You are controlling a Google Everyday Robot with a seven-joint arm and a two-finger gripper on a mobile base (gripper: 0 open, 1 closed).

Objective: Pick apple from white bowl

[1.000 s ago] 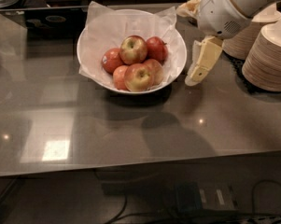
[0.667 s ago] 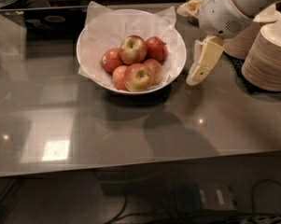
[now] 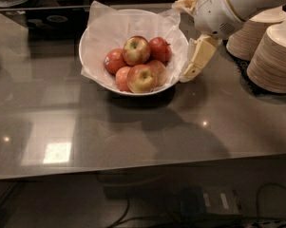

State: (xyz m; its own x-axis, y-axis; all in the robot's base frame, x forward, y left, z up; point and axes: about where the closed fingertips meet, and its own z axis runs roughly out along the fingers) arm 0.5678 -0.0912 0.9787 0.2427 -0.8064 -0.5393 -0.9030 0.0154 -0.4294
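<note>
two fingers of the gripper (image 3: pixel 188 32) stand wide apart, empty, just beside the right rim of the white bowl (image 3: pixel 100 38).

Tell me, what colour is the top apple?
The apple is yellow-green with red blush, in the camera view. The gripper hangs beside the white bowl.

Glossy grey table (image 3: pixel 133 137), bright light reflection (image 3: pixel 57 152).

Free from above: the apple (image 3: pixel 136 50), on top of the heap in the bowl (image 3: pixel 109 85). Packed close at its sides by other apples (image 3: pixel 160 49). Just beside the right rim, the claw (image 3: pixel 190 32), fingers spread. Further right, blocked by plates (image 3: pixel 274 56). Free table (image 3: pixel 133 137) in front.
</note>
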